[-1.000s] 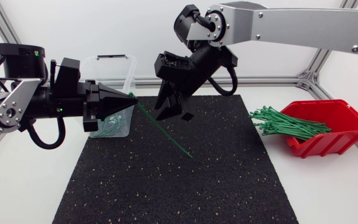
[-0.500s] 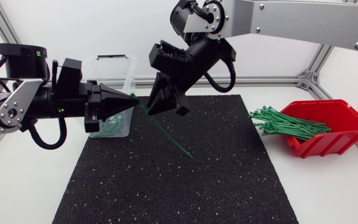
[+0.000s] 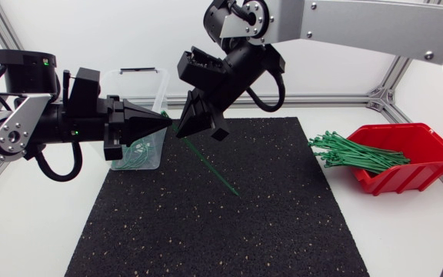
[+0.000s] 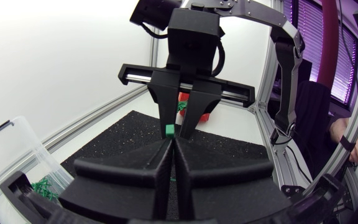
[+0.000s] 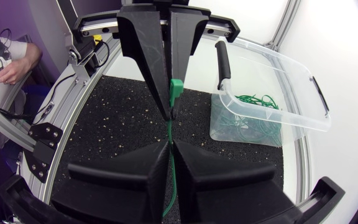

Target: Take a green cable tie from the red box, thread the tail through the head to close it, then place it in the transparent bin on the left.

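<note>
Green cable tie (image 3: 214,173) — head in left pincer (image 3: 163,118) — slants over black mat (image 3: 206,231).

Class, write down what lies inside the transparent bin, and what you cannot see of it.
Looped green cable ties lie on the floor of the transparent bin. In the head view, the left gripper covers part of its inside.

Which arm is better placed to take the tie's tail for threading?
The right. The left gripper is shut on the green cable tie at its head end, so it is occupied. The right gripper is close by along the strap, whose tail slopes free to the mat.
</note>
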`<state>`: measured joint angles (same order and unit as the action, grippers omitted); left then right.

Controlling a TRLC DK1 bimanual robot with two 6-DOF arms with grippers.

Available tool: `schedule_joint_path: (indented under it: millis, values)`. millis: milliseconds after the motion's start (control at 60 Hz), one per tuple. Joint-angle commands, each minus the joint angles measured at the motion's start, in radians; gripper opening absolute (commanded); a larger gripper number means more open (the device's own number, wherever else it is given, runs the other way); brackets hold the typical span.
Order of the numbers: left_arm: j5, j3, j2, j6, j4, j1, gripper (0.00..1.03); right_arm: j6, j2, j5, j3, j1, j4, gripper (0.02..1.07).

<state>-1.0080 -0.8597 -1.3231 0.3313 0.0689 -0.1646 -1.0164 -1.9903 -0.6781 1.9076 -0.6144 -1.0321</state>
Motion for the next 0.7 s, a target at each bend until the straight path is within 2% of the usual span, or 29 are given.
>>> schedule_joint_path:
  millis: [0, 133, 283, 350, 467, 683]
  values:
    - [-0.006, -0.025, -0.013, -0.028, 0.006, 0.007, 0.04, 0.018, -0.022, -0.017, 0.024, -0.005, -0.028, 0.07]
    - [-0.007, -0.024, -0.014, -0.058, 0.028, 0.013, 0.04, 0.021, -0.025, -0.052, 0.027, 0.005, -0.049, 0.07]
    - [-0.007, -0.022, -0.018, -0.095, 0.065, 0.013, 0.10, 0.027, -0.033, -0.087, 0.028, 0.015, -0.066, 0.07]
    - [-0.007, -0.021, -0.021, -0.115, 0.083, 0.013, 0.18, 0.032, -0.035, -0.103, 0.028, 0.016, -0.071, 0.07]
    - [-0.011, -0.021, -0.019, -0.146, 0.092, 0.013, 0.22, 0.041, -0.035, -0.127, 0.036, 0.019, -0.082, 0.07]
    - [-0.037, -0.016, -0.019, -0.219, 0.131, 0.017, 0.23, 0.053, -0.042, -0.169, 0.061, 0.033, -0.098, 0.07]
